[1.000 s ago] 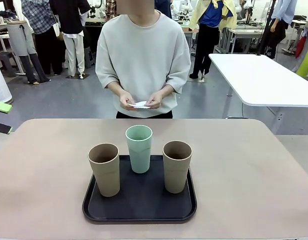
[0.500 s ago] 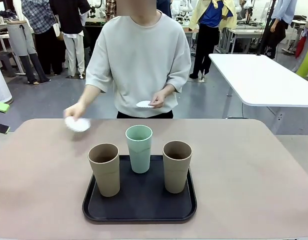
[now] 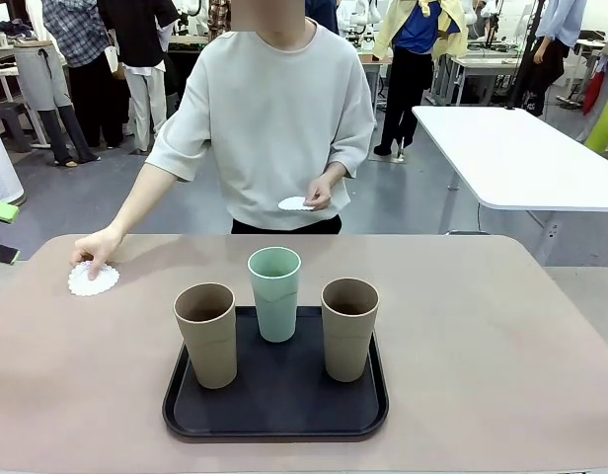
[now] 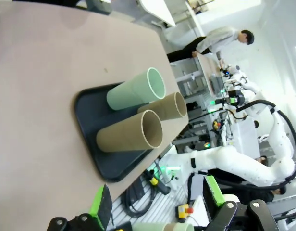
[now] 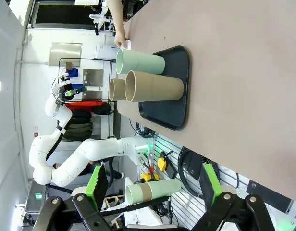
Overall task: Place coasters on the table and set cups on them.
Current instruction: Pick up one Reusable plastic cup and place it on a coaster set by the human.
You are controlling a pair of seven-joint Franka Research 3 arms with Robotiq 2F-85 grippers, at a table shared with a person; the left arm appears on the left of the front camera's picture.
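The table point(image 3: 482, 336) is smooth, matt beige-pink. The black tray point(image 3: 274, 413) looks like smooth plastic with a dull sheen. On the tray, the left tan cup point(image 3: 206, 336), right tan cup point(image 3: 348, 329) and mint cup point(image 3: 274, 294) are matt. Far left of the tray, the coaster point(image 3: 93, 279) looks like lacy white paper.

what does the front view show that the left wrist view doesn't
Front view: the person's hand touching a coaster that lies on the table, far left; the other hand holding another coaster at the waist. Left wrist view: the left gripper, open and empty. Both: the mint cup and two tan cups upright on the black tray.
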